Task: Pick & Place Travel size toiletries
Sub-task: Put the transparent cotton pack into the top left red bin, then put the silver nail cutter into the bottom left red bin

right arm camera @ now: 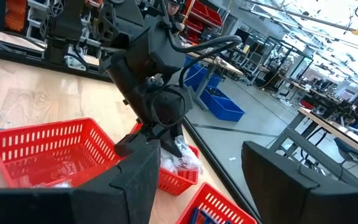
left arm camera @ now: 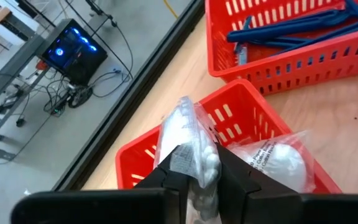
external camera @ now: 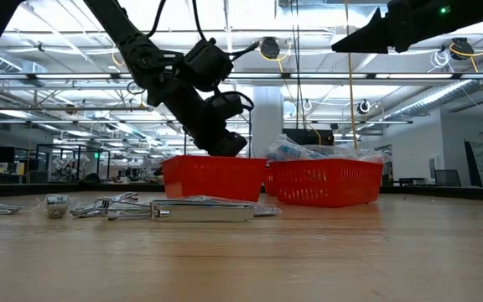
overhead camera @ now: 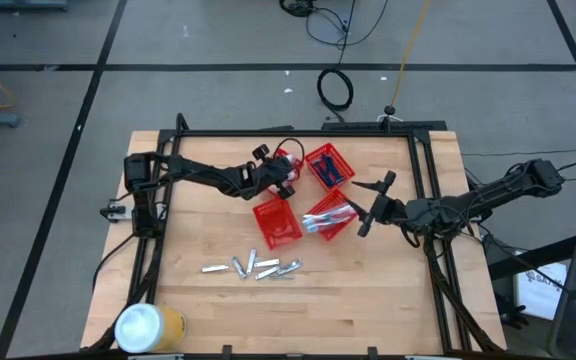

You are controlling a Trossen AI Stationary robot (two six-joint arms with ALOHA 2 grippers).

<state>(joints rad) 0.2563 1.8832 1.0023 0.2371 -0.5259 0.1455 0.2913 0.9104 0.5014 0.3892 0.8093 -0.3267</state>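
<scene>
red mesh baskets point(overhead camera: 277, 222), dark blue razors point(left arm camera: 303, 34), silvery tubes point(overhead camera: 253, 266), yellow can point(overhead camera: 150, 326)

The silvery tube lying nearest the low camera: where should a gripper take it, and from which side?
Judging by its pose, grip the long silvery-white tube mid-body from straight above, fingers across its narrow width. It lies flat on the wooden table, at the edge of the cluster.

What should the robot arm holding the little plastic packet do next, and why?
Probably open the left gripper and let go. It pinches a clear packet right above a red basket that already holds another packet like it, so it should drop inside.
</scene>
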